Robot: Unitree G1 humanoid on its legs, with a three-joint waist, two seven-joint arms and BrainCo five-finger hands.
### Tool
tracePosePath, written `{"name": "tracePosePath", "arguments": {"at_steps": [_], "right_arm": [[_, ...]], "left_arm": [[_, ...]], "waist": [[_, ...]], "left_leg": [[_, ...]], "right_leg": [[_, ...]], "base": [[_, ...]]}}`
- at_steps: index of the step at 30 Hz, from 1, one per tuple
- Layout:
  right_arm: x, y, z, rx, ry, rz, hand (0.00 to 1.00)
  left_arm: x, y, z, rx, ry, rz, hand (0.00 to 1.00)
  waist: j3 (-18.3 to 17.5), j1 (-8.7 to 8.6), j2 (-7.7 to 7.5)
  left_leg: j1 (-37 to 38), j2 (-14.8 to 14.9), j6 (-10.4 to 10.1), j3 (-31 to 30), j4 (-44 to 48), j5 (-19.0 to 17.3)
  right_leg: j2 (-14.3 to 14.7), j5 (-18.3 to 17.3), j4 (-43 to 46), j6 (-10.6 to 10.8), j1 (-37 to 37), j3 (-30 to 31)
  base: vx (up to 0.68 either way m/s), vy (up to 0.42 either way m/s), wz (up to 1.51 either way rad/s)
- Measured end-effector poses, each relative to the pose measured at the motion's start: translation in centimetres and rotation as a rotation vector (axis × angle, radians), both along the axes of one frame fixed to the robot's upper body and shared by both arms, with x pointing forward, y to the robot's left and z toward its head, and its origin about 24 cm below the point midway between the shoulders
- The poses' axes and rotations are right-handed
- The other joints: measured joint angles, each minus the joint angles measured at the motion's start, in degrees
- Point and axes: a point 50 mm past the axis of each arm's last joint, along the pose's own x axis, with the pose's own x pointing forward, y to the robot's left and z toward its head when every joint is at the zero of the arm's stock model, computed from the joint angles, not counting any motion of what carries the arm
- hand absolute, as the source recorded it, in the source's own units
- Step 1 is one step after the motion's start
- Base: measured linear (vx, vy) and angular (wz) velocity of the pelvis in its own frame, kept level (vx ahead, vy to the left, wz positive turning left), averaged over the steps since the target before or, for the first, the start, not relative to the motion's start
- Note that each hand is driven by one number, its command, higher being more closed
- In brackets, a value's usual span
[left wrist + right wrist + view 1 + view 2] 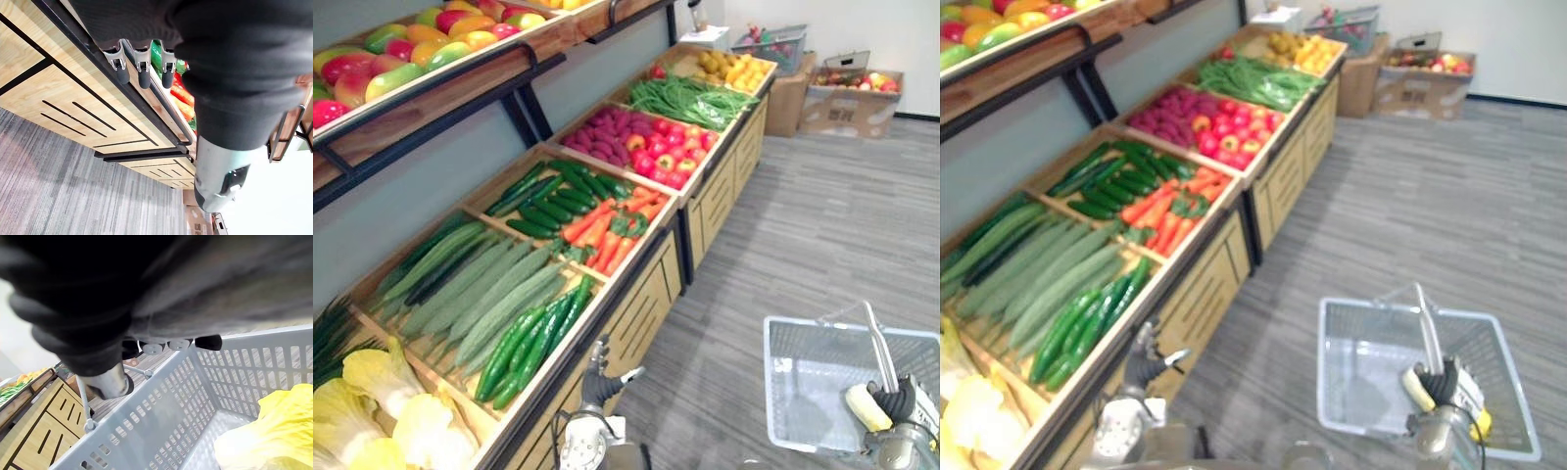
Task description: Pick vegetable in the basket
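My right hand (899,399) is shut on the handle (879,343) of a pale grey plastic basket (803,392), which hangs low on the right over the carpet. The right wrist view shows its fingers (166,345) curled round the handle bar (110,382). A yellow leafy vegetable (274,435) lies inside the basket. My left hand (597,377) is open and holds nothing, just in front of the wooden stand's front edge (146,93), close to the light green cucumbers (533,343). Carrots (607,230) and dark cucumbers (553,196) lie farther along the stand.
Long ridged gourds (480,284) and yellow cabbages (372,411) fill the near bins. Red fruit (651,142) and green beans (690,98) lie beyond. An upper shelf (431,59) of mangoes overhangs the stand. Cardboard boxes (847,103) stand at the back; carpet (822,225) stretches to the right.
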Motion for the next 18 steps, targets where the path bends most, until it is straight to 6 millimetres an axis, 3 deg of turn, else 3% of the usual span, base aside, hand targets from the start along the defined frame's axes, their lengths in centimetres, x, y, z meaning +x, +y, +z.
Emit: {"name": "tracePosePath", "arguments": {"at_steps": [3, 5, 6, 8, 9, 10, 11, 12, 13, 14, 16, 18], "right_arm": [[0.3, 0.4, -0.3, 0.008, 0.01, 0.02, 1.0], [0.8, 0.9, -0.8, 0.021, 0.026, 0.044, 1.0], [1.3, 2.0, -1.2, 0.046, 0.031, 0.071, 1.0], [1.1, 2.5, -2.0, 0.063, 0.06, 0.086, 1.0], [1.1, 2.5, -2.0, 0.064, 0.065, 0.084, 1.0], [1.0, 2.4, -2.2, 0.067, 0.075, 0.084, 1.0], [1.0, 2.5, -2.4, 0.064, 0.094, 0.093, 1.0], [1.0, 2.6, -2.5, 0.068, 0.102, 0.094, 1.0], [0.9, 2.7, -2.7, 0.079, 0.114, 0.098, 1.0], [0.9, 2.6, -2.7, 0.08, 0.115, 0.099, 1.0], [1.0, 2.3, -2.3, 0.071, 0.097, 0.09, 1.0], [1.3, 2.1, -1.7, 0.056, 0.072, 0.093, 1.0]], "left_arm": [[-0.1, 0.1, -0.1, 0.003, 0.004, 0.005, 0.0], [-0.4, 0.4, -0.2, 0.006, 0.015, 0.021, 0.0], [-0.6, 0.8, -0.5, 0.017, 0.031, 0.032, 0.0], [-0.6, 0.8, -0.5, 0.016, 0.031, 0.038, 0.0], [-0.5, 0.7, -0.4, 0.013, 0.028, 0.038, 0.0], [0.0, 0.6, 0.0, 0.011, 0.006, 0.037, 0.0], [0.5, 0.8, 0.5, 0.025, -0.022, 0.031, 0.0], [0.6, 1.0, 0.6, 0.033, -0.025, 0.03, 0.0], [0.9, 1.1, 0.8, 0.036, -0.038, 0.028, 0.0], [0.9, 1.4, 1.0, 0.043, -0.044, 0.035, 0.0], [1.0, 1.3, 1.2, 0.043, -0.053, 0.031, 0.0], [1.3, 1.0, 1.4, 0.038, -0.066, 0.016, 0.0]], "waist": [[-0.66, 0.51, 1.38], [-1.11, 0.97, 2.09], [-1.79, 1.86, -0.16], [-4.23, 1.73, -3.25], [-4.07, 1.74, -3.62], [-3.84, 1.5, -4.17], [-3.92, 1.1, -4.05], [-3.61, 0.84, -4.56], [-3.28, 0.33, -4.17], [-2.96, 0.25, -3.88], [-2.93, 0.0, -3.41], [-2.81, -0.65, -2.9]], "left_leg": [[0.85, -1.42, -0.73, -0.34, -15.41, 6.32], [1.93, -0.91, 0.48, -0.2, -17.23, 8.8], [1.56, -2.3, 4.22, 1.34, -12.89, 7.75], [2.26, -5.99, 5.37, 3.26, -10.15, 2.17], [2.86, -6.66, 5.72, 3.25, -9.63, 1.17], [3.4, -7.16, 6.33, 2.99, -8.42, 0.22], [5.1, -7.72, 7.02, 2.44, -7.41, -1.71], [6.27, -7.95, 7.31, 1.46, -7.36, -2.77], [9.19, -7.92, 7.87, -0.37, -7.95, -3.93], [12.13, -7.75, 7.59, -1.9, -9.48, -4.26], [15.6, -7.26, 7.42, -4.2, -12.0, -4.32], [17.0, -6.52, 6.66, -7.86, -12.69, -4.76]], "right_leg": [[2.46, 0.34, -3.94, 1.21, 3.61, 0.84], [3.72, -1.47, -4.09, 2.68, 5.33, 3.14], [1.34, -5.19, -1.57, 3.62, 5.16, 5.79], [-3.29, -7.41, 4.89, 5.68, 4.21, 7.47], [-4.34, -6.88, 10.32, 6.13, 2.29, 8.29], [-5.58, -4.74, 18.75, 8.73, -0.94, 9.45], [-6.17, 0.94, 29.32, 10.23, -5.02, 11.76], [-6.11, 5.43, 33.88, 10.8, -6.67, 12.89], [-6.03, 6.91, 41.29, 11.04, -9.09, 14.16], [-6.01, 4.96, 44.84, 7.73, -11.56, 13.67], [-7.31, 3.15, 42.99, 4.71, -15.13, 11.79], [-8.39, 2.46, 34.81, 3.72, -18.02, 11.44]], "base": [[0.33, 0.08, -0.24], [0.44, 0.142, -0.69], [0.27, 0.105, -0.68], [0.44, 0.114, -0.41], [0.42, 0.122, 0.04], [0.42, 0.161, 0.3], [0.34, 0.136, 0.35], [0.53, 0.126, 0.44], [0.44, 0.048, 0.48], [0.52, 0.052, 0.48], [0.39, -0.023, 0.62], [0.35, -0.122, 0.94]]}}
